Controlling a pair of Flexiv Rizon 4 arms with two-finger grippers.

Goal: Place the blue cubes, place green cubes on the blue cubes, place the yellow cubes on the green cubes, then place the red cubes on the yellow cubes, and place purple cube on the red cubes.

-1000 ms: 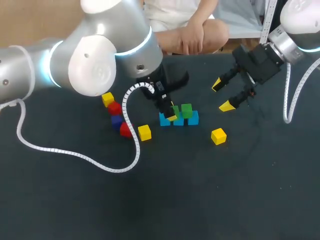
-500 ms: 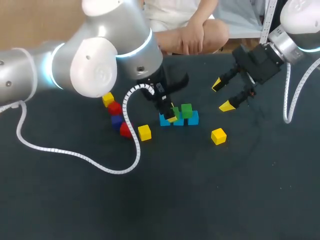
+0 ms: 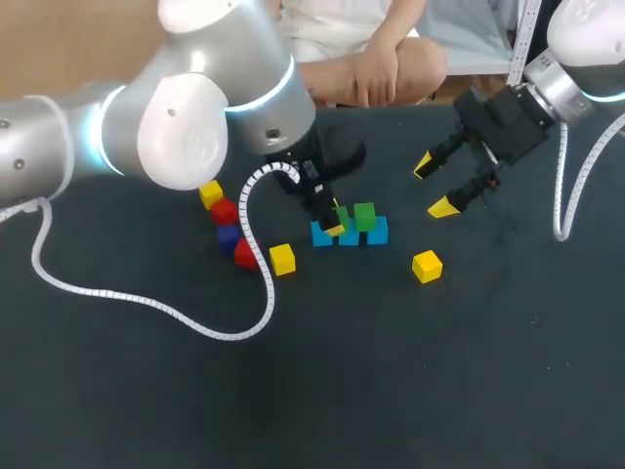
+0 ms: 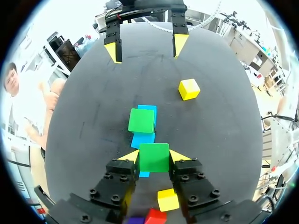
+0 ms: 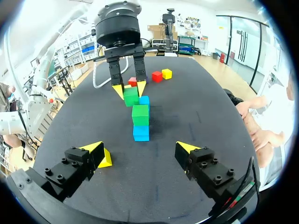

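A row of blue cubes [image 3: 350,236] lies mid-table, with one green cube [image 3: 364,215] on its right end. My left gripper [image 3: 332,223] is shut on a second green cube [image 4: 154,157], just over the row beside the first green cube [image 4: 141,120]; whether it rests on the blue cubes [image 4: 143,140] I cannot tell. My right gripper [image 3: 437,186] hangs open and empty to the right of the stack. In the right wrist view the right gripper [image 5: 140,151] faces the blue cube [image 5: 141,132], the green cube [image 5: 140,115] and the left gripper [image 5: 128,88].
Left of the stack lie a yellow cube [image 3: 211,193], two red cubes [image 3: 224,211] [image 3: 244,254], a purple cube [image 3: 229,235] and another yellow cube [image 3: 282,258]. A third yellow cube [image 3: 426,265] sits right of the stack, below my right gripper.
The left arm's elbow has shifted very slightly; the held green cube stays over the blue row. The right arm has not moved.
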